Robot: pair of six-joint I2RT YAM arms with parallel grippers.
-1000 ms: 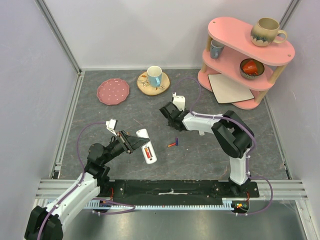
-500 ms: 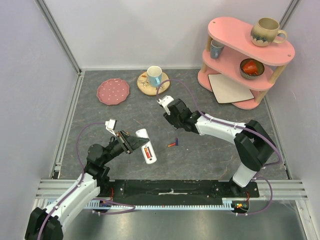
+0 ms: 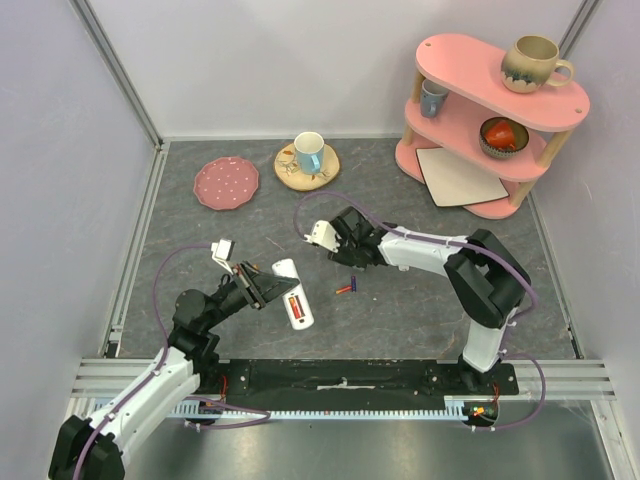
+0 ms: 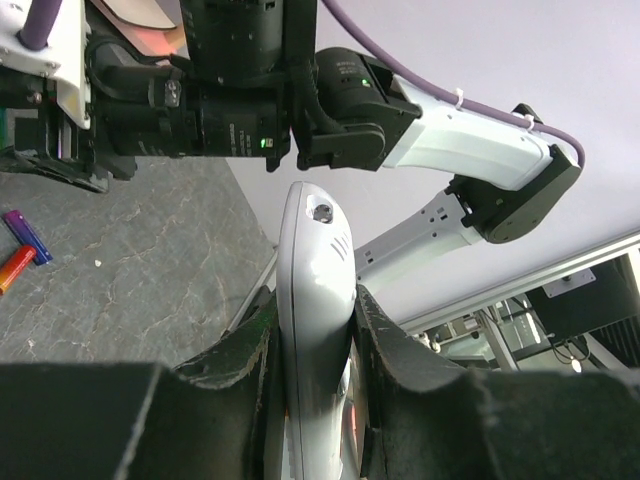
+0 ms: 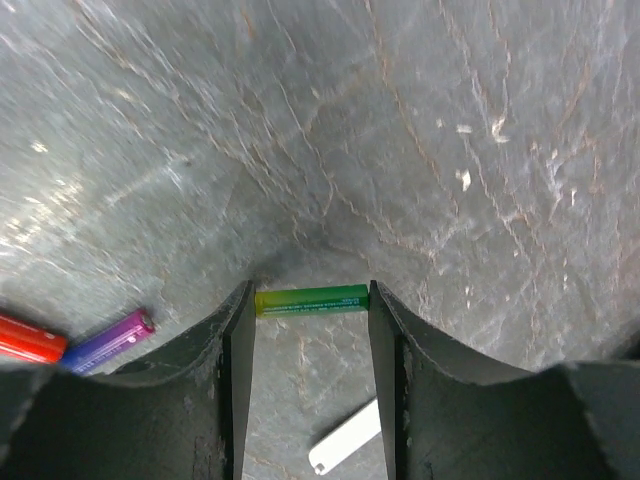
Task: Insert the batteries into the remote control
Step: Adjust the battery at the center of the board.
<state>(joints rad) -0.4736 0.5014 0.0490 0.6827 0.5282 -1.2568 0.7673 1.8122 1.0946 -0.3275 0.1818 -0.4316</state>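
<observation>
right fingers (image 5: 232, 365) closed on a green battery (image 5: 311, 298), clamped end to end above the table (image 5: 450, 150). left fingers (image 4: 236, 372) closed on the front and back faces of the remote control (image 4: 315, 270), which sits tilted near the left arm with a red battery (image 3: 295, 303) lying in its recess. risk: held only by its ends, the green battery may pivot or pop free when pushed into the recess, and the tilted remote may slip in its grip or shed the seated cell. two spare batteries (image 3: 346, 287), red-orange and purple, lie on the table between the arms, near the likely transfer path. pink plate (image 3: 226, 183), cup (image 3: 309, 152) and pink shelf (image 3: 470, 110) stand well apart at the back, and nothing appears to block the approach.
</observation>
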